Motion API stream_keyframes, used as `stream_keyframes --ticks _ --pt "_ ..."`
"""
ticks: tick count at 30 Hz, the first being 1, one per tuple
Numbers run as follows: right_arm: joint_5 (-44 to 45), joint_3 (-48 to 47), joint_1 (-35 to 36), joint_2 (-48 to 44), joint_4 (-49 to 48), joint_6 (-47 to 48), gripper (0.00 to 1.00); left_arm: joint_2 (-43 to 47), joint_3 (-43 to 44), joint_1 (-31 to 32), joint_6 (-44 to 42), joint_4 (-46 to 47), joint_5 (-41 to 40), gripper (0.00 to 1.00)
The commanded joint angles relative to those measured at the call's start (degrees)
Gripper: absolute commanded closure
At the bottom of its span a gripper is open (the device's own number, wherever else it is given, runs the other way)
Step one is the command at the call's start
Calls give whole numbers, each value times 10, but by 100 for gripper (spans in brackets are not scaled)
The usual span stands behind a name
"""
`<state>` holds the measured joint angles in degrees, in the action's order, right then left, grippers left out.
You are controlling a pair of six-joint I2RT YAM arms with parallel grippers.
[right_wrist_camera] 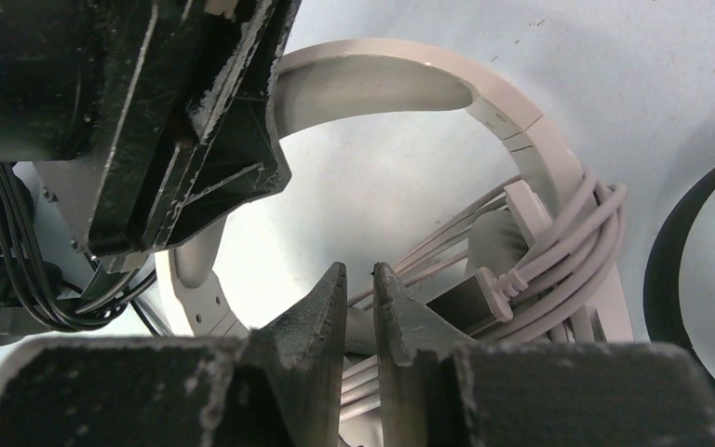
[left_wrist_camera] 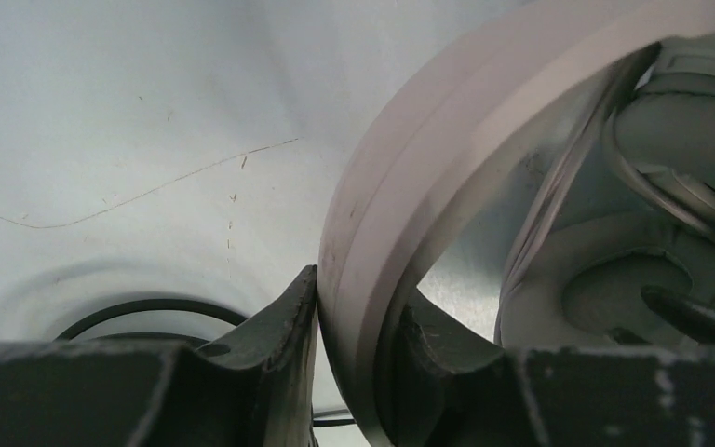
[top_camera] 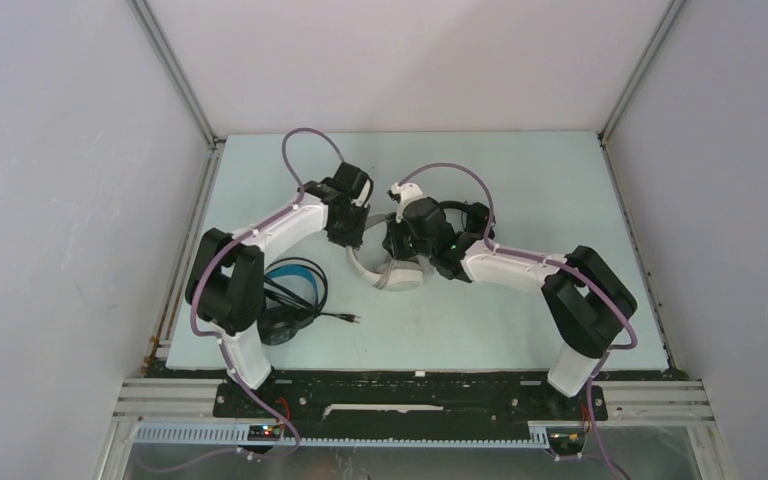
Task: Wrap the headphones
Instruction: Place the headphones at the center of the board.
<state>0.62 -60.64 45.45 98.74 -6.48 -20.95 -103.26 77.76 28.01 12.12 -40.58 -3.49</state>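
Note:
The white headphones (top_camera: 382,277) lie at mid-table, their headband (left_wrist_camera: 400,186) standing between my left gripper's (left_wrist_camera: 361,289) fingers, both of which touch it. Their grey cable (right_wrist_camera: 568,242) is coiled round the band by the earcup, plug (right_wrist_camera: 484,291) tucked against the loops. My right gripper (right_wrist_camera: 360,268) is almost shut, with cable strands running through the narrow gap. From above, the left gripper (top_camera: 348,238) and right gripper (top_camera: 402,252) meet over this pair. The black headphones with a blue headband (top_camera: 295,268) lie by the left arm. A thin black pair (top_camera: 457,211) peeks out behind the right wrist.
The blue-banded pair's black cord ends in a plug (top_camera: 353,319) on the table toward the front. A black arc (right_wrist_camera: 684,251) curves on the table at the right of the right wrist view. The table's walls rise left, right and behind.

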Motion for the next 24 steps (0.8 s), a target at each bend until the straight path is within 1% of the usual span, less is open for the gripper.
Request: stream_keyframes --ticks 1,8,10,14,20,24 --pt "1 7 -9 23 -32 -10 80 39 -19 -15 9 11 25 65" --pt "0 6 -10 44 -52 -11 80 34 -25 -23 15 17 22 59" --pt "-15 7 -11 47 -60 -10 80 33 -23 -25 15 17 22 57" --pt "-18 6 -12 52 -71 -8 80 35 -17 -28 15 13 20 53" --pt "-20 6 -11 61 -85 -9 80 56 1 -32 15 -1 15 42" --pt "-22 7 -9 57 -94 -11 80 77 3 -40 22 3 17 29"
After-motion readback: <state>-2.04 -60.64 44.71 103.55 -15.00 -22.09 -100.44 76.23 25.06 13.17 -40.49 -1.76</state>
